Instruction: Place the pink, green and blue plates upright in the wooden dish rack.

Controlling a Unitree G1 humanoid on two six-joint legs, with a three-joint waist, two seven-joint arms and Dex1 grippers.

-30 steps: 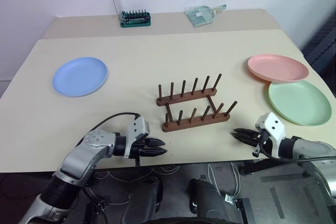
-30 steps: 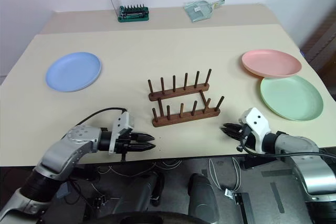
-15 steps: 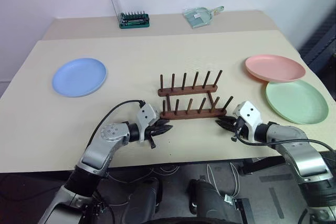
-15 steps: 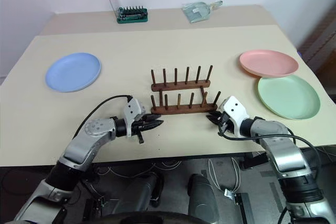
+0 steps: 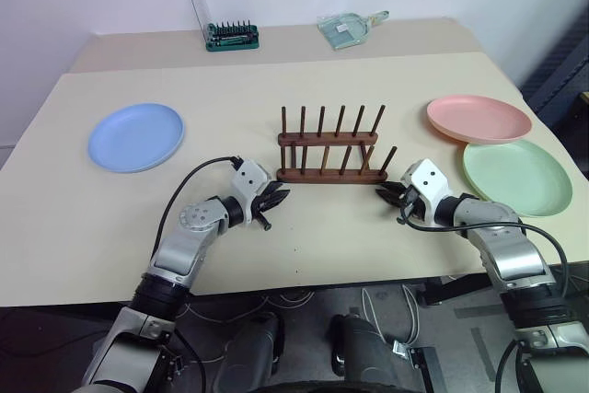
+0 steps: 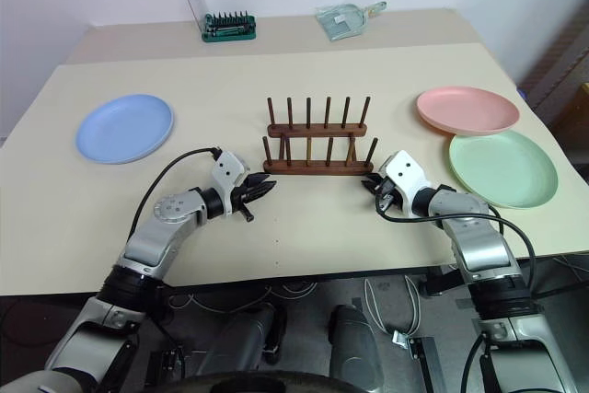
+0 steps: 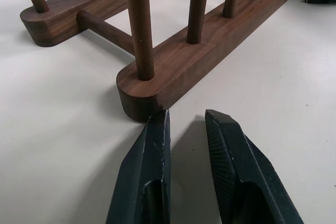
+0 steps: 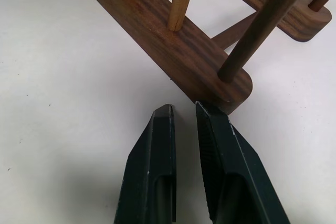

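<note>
The wooden dish rack [image 5: 329,146] stands empty at the table's middle, its rails running left to right. My left gripper [image 5: 279,196] lies low on the table at the left end of the near rail [image 7: 173,72], jaws almost shut on nothing, one fingertip [image 7: 160,119] touching the rail's end. At the rail's right end [image 8: 173,51] my right gripper [image 5: 384,193] is likewise shut and empty, its tips against the wood. The blue plate [image 5: 136,136] lies flat at the left. The pink plate [image 5: 479,118] and the green plate [image 5: 518,177] lie flat at the right, the pink one overlapping the green one's far rim.
A green bit set with a raised clear lid [image 5: 233,36] and a clear scoop-like thing [image 5: 348,27] sit on the strip of table at the back. The table's front edge runs under both forearms. A cable [image 5: 198,177] loops over my left wrist.
Both grippers moved forward to the two ends of the rack's near rail. The rack, slanted before, has turned square to the table's edge and slid a little farther away.
</note>
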